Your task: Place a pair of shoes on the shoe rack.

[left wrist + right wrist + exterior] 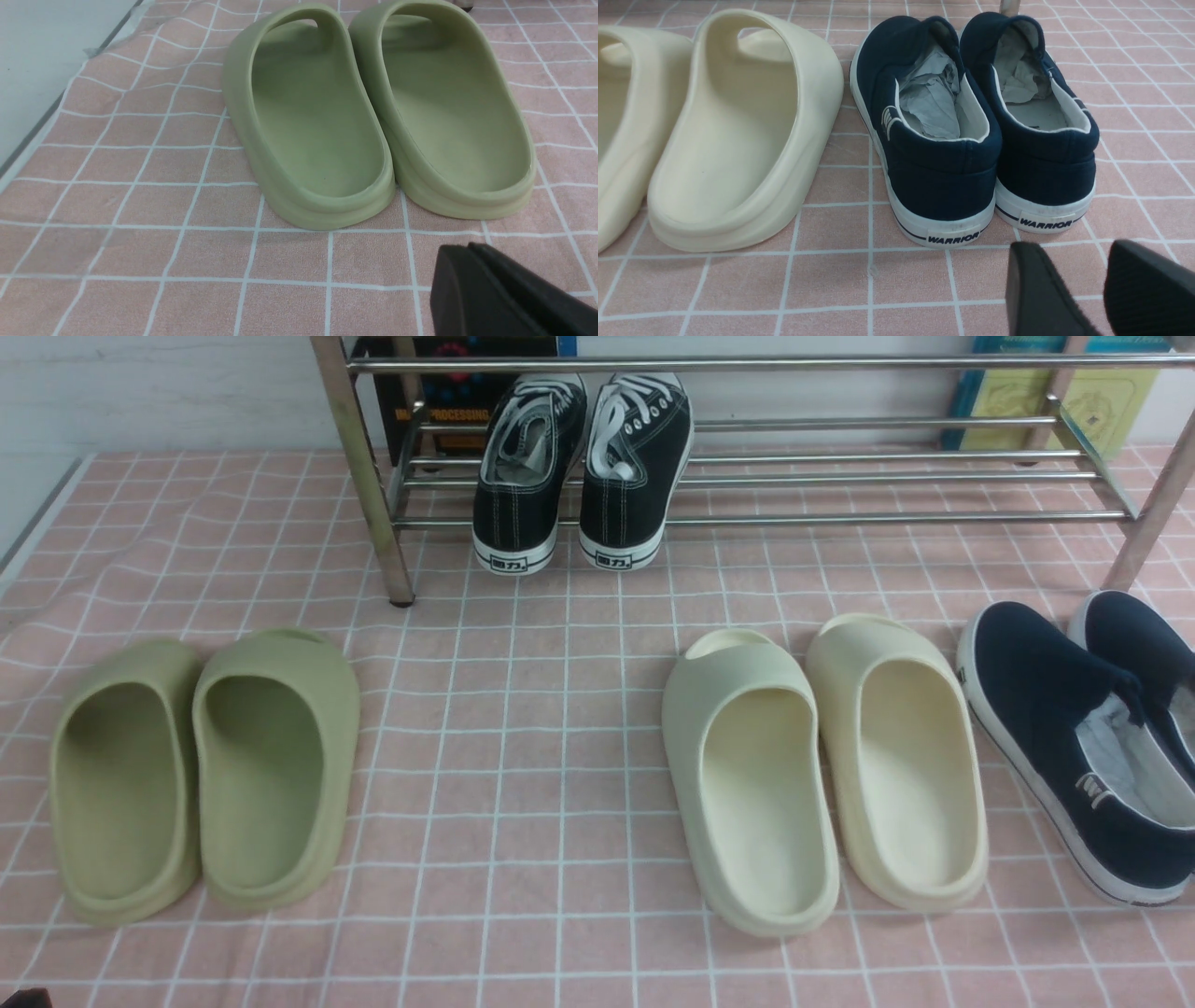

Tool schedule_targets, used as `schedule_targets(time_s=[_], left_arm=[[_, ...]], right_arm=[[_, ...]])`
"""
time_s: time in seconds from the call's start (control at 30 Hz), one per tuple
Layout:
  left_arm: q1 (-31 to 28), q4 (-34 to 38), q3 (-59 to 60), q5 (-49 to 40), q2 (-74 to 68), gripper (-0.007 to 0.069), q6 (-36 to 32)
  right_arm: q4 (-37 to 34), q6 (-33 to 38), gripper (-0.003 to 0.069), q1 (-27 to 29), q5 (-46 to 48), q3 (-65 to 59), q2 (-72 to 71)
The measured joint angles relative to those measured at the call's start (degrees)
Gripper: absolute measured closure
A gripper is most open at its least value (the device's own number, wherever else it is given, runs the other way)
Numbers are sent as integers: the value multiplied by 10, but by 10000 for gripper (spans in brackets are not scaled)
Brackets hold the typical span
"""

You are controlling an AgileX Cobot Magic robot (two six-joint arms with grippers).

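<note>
Pink checked cloth, sneakers (579,467) racked at twelve o'clock.
Job looks finished: left claw (472,261) together, right claw (1087,280) apart, both empty; just retreat.

A staged tabletop test setup: pink checked cloth (560,784) against white wall (140,392), steel shoe rack (840,476), boxes (1055,392) behind.

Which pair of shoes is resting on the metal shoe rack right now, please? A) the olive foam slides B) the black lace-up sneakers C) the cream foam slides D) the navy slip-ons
B: the black lace-up sneakers sit on the shoe rack bars, heels outward; the other pairs lie on the cloth.
</note>
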State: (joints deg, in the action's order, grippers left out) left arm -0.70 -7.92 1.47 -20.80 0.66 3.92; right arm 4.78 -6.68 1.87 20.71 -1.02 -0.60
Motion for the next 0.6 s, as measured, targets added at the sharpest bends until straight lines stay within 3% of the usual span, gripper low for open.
schedule_targets(time_s=[0.6], left_arm=[[0,-2,0,-1,0,587,-2]], right_arm=[[1,0,419,0,0,0,0]])
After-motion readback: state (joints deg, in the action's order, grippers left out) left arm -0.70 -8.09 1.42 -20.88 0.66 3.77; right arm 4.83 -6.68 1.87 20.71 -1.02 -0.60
